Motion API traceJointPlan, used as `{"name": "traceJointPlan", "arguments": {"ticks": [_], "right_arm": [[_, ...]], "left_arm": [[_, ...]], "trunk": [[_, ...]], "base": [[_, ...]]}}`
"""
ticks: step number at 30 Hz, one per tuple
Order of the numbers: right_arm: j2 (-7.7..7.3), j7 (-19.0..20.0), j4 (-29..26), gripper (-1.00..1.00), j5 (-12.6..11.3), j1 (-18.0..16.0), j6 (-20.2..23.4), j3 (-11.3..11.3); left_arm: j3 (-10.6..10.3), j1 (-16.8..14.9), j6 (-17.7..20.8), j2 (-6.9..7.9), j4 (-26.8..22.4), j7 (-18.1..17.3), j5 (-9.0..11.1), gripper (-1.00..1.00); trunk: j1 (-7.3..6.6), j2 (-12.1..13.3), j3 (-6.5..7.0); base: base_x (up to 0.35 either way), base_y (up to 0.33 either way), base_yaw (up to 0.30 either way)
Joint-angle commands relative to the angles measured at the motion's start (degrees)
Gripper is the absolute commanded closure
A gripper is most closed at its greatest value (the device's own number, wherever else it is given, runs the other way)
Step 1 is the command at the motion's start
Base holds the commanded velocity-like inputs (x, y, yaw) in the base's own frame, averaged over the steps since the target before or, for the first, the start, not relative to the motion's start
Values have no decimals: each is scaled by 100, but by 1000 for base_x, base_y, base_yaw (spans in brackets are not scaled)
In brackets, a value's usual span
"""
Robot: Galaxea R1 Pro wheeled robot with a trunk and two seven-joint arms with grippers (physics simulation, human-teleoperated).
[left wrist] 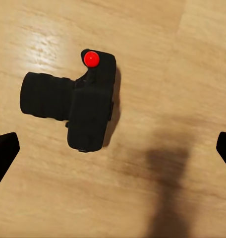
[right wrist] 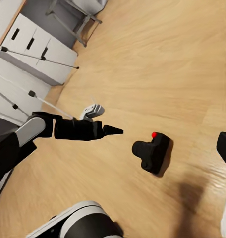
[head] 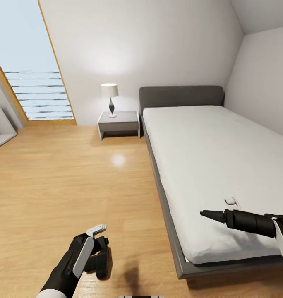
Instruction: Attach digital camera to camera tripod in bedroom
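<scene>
Down at the lower left of the head view, the left gripper (head: 101, 248) hangs over the wood floor (head: 67, 186), largely hiding the digital camera (left wrist: 76, 101), which lies on the boards between the spread, frame-cut fingertips (left wrist: 4, 148) in the wrist view. At lower right the right gripper (head: 209, 214) reaches over the bed (head: 207, 145), its fingers spread wide apart.

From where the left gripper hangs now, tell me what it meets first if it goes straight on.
Probably the digital camera lying on the wood floor: it lies ahead of the open left gripper, slightly off-centre between the fingers.
</scene>
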Motion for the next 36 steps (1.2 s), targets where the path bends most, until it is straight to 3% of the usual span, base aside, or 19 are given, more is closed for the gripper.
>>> {"name": "traceJointPlan", "arguments": {"ticks": [1,4,5,10,16,19,20,28,36], "right_arm": [[-99,13,0,-100,-144,-82,39,-105],[-233,15,2,-100,-444,-353,39,-322],[-308,10,5,-100,-690,-574,39,-502],[-576,-21,10,-100,-1200,-948,39,-1116],[-803,-205,12,-100,-1413,-1092,39,-2014],[-836,-394,13,-100,-1430,-1110,39,-2235],[-857,-766,13,-100,-1432,-1122,39,-2388],[-856,-2041,13,-100,-1277,-1129,-70,-2466],[-858,-2372,7,-100,-1065,-1130,-236,-2527]], "left_arm": [[14,-2,15,-4,-7,47,61,-100],[15,-2,15,-4,-6,48,62,-100],[15,-2,15,-5,-2,47,65,-100],[14,-2,15,-10,6,43,68,-100],[13,-2,15,-5,11,40,64,-100],[15,-2,15,-4,12,42,62,-100],[16,-2,15,-4,17,40,61,-100],[15,-2,15,-7,33,40,62,-100],[9,-2,15,-3,35,40,61,-100]], "trunk": [[1,-4,-28],[9,-8,-95],[11,-9,-117],[24,-16,-227],[40,-24,-360],[48,-28,-427],[50,-29,-449],[71,-40,-626],[91,-51,-803]], "base": [[0,0,0],[0,0,0],[0,0,0],[0,0,0],[0,0,0],[0,0,0],[0,0,0],[0,0,0],[0,0,0]]}}
